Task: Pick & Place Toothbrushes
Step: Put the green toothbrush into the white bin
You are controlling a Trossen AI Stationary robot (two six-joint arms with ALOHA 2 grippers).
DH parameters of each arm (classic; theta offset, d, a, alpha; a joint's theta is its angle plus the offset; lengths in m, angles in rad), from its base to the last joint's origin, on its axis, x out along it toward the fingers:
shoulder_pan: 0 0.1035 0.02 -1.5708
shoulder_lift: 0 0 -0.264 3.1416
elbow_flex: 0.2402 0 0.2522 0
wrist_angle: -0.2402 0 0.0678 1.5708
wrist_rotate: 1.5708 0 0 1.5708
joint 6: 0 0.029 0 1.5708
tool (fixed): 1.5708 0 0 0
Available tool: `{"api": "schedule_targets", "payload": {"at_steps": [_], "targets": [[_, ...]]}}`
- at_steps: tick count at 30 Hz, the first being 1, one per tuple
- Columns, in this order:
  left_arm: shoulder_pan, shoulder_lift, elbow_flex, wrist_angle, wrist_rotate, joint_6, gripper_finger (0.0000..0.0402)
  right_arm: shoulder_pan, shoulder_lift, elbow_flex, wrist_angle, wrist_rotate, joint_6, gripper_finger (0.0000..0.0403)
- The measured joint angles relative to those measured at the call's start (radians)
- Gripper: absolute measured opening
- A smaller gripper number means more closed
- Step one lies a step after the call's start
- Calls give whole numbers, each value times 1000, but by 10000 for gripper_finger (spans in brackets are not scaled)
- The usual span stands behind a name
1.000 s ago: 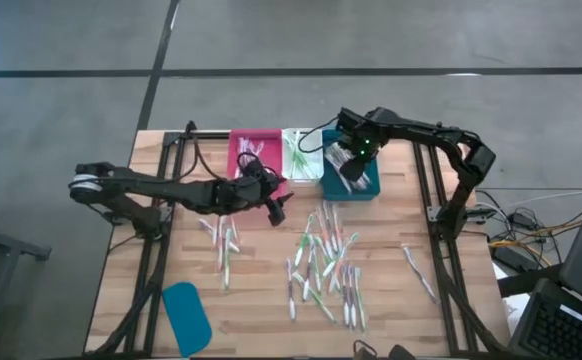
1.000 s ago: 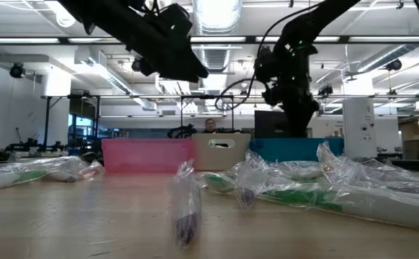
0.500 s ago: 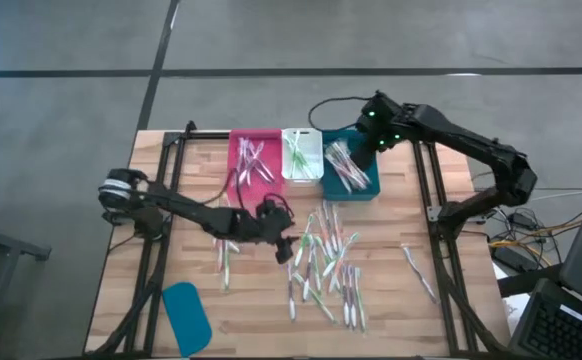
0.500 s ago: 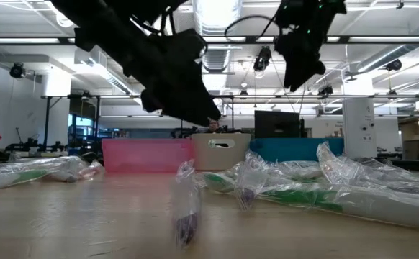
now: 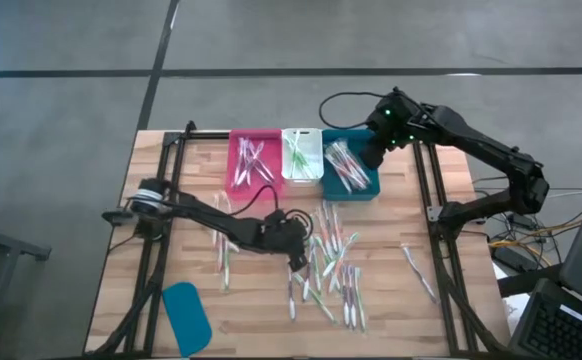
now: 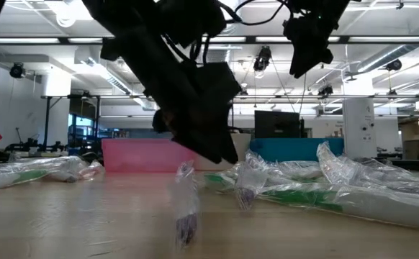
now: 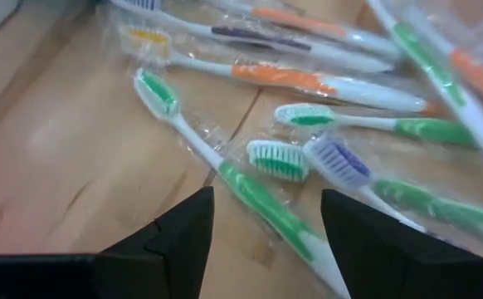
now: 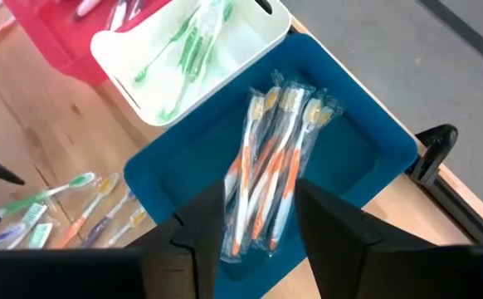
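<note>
Toothbrushes (image 5: 326, 268) strewn mid-tabletop (image 5: 421, 300), left tool (image 5: 297, 262) spread apart over them — teal lid (image 5: 186, 312) well apart. Right tool (image 5: 369, 158) above blue bin (image 8: 366, 158), fingers parted, empty — orange brushes inside clear only from right wrist.

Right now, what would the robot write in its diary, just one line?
left gripper: open, low over loose toothbrushes | right gripper: empty, above blue bin | bins: pink, white, blue, sorted by colour

Three bins (image 5: 301, 160) side by side at worktop's far edge, each with toothbrushes inside. Loose toothbrushes (image 5: 326, 265) scattered mid-worktop toward near edge; few (image 5: 418, 270) near right edge. Lid (image 5: 186, 318) at near-left corner. Left gripper (image 5: 296, 257) over scatter, right gripper (image 5: 368, 157) over rightmost bin.
</note>
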Motion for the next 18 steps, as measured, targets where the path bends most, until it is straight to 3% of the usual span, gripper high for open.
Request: {"api": "schedule_targets", "payload": {"at_steps": [11, 18], "targets": [[3, 78, 16, -31, -22, -113, 221, 0, 36, -2, -1, -2, -9, 116], [6, 65, 13, -45, -46, -123, 137, 0, 42, -10, -1, -2, -19, 99]]}}
